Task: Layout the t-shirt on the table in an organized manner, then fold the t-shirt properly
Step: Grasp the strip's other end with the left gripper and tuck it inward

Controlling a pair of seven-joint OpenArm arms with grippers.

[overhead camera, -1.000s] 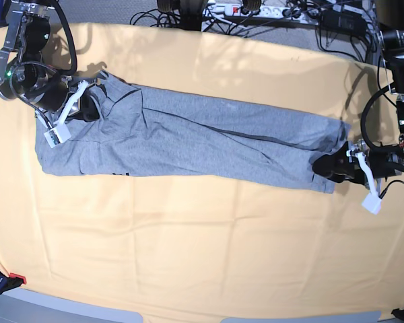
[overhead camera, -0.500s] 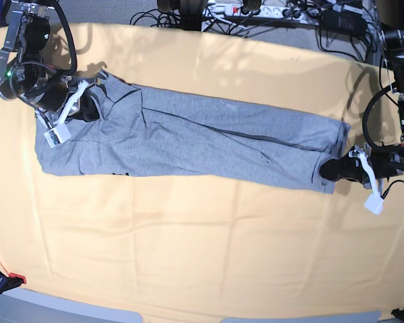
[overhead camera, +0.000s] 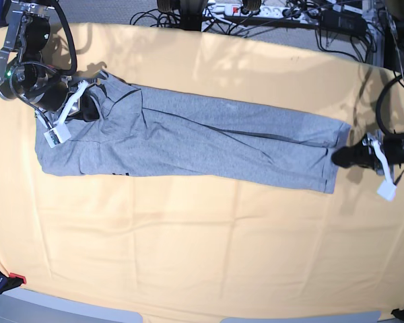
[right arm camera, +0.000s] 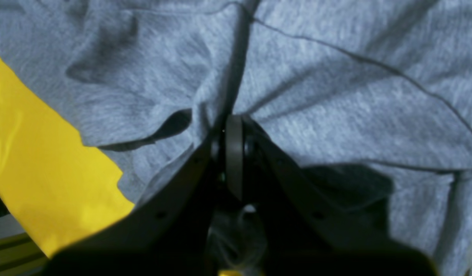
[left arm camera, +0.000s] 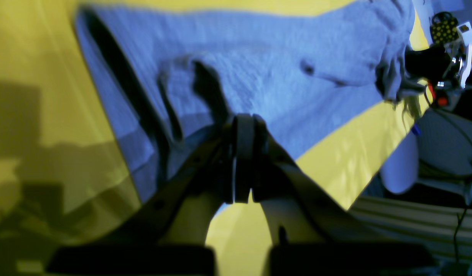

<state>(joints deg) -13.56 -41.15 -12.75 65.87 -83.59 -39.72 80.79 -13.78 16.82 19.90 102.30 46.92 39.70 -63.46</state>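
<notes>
Heather-grey cotton t-shirt [overhead camera: 188, 145], a long band across the pale yellow-orange cloth-covered bench [overhead camera: 202, 256]: right gripper [overhead camera: 81, 108] remains clenched on its upper-left end, while left gripper [overhead camera: 343, 156], open a second ago, now pinches the right-hand hem, readying a stretch.

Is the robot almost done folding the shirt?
About halfway, I think. Done: the shirt lies on the table as a long narrow strip with its sides folded in. In hand: the right tool is shut on cloth at one end. The left tool is shut at the other end's edge, but I can't tell if it pinches cloth. Left: folding the strip shorter into a neat packet.
</notes>
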